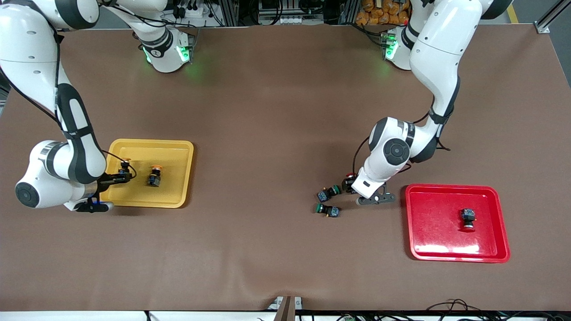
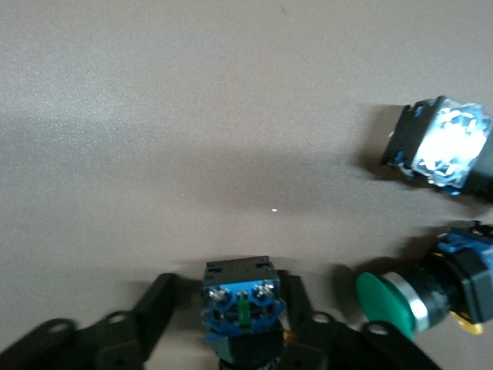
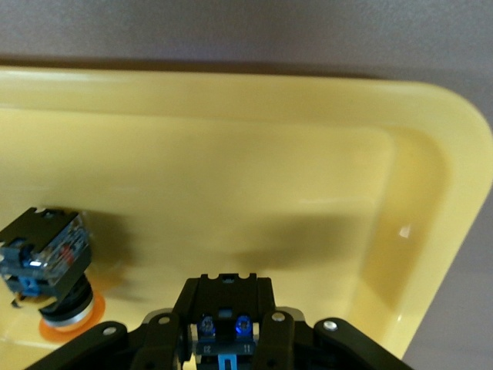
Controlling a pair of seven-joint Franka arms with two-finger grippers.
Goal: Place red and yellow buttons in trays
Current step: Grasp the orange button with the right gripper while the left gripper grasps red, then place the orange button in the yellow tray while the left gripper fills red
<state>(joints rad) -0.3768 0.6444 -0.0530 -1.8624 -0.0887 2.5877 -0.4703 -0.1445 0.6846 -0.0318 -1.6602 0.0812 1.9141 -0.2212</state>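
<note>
My right gripper [image 1: 121,172] is shut on a yellow button [image 1: 125,167] and holds it low over the yellow tray [image 1: 178,151]; the right wrist view shows its black-and-blue body [image 3: 225,308] between the fingers [image 3: 166,335]. A second yellow button [image 1: 154,175] stands in that tray and shows in the right wrist view [image 3: 50,266]. My left gripper [image 1: 351,186] is open, low at the table, with a red button [image 1: 349,180] between its fingers [image 2: 158,301]. That button [image 2: 240,312] is nearer one finger. Another red button [image 1: 467,219] sits in the red tray [image 1: 428,249].
Two green-capped buttons [image 1: 328,193] [image 1: 328,210] lie on the brown table beside the left gripper, toward the right arm's end. They show in the left wrist view [image 2: 420,297] [image 2: 443,146]. The red tray lies close on the gripper's opposite flank.
</note>
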